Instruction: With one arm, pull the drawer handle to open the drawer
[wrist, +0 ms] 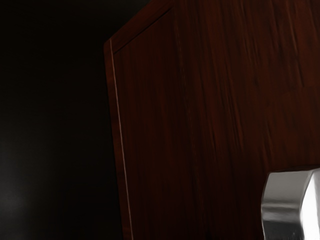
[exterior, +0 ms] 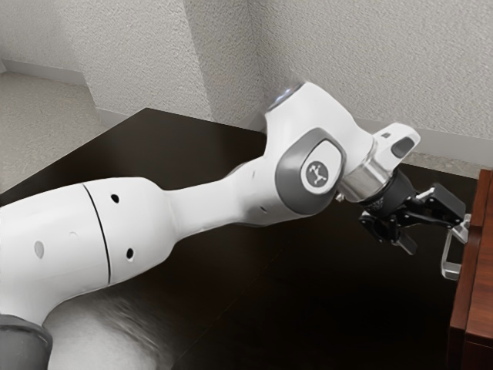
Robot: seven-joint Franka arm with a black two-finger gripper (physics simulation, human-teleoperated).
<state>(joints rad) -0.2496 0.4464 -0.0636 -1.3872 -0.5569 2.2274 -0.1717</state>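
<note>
At the exterior view's right edge stands a red-brown wooden drawer front [exterior: 479, 262] with a silver bar handle [exterior: 454, 248] mounted upright on it. My black gripper [exterior: 436, 231] hangs just left of the handle's upper end, open. Its upper finger [exterior: 447, 205] reaches close to the top of the handle, and the lower finger [exterior: 400, 237] stays off to the left. No finger wraps around the bar. In the wrist view the wood panel [wrist: 215, 110] looms close, and one silver end of the handle [wrist: 290, 205] sits right by the hand.
The drawer unit rests on a dark brown table [exterior: 192, 146]. Behind it rise white textured walls [exterior: 385, 54]. My white arm [exterior: 231, 200] stretches across the table from the exterior view's left.
</note>
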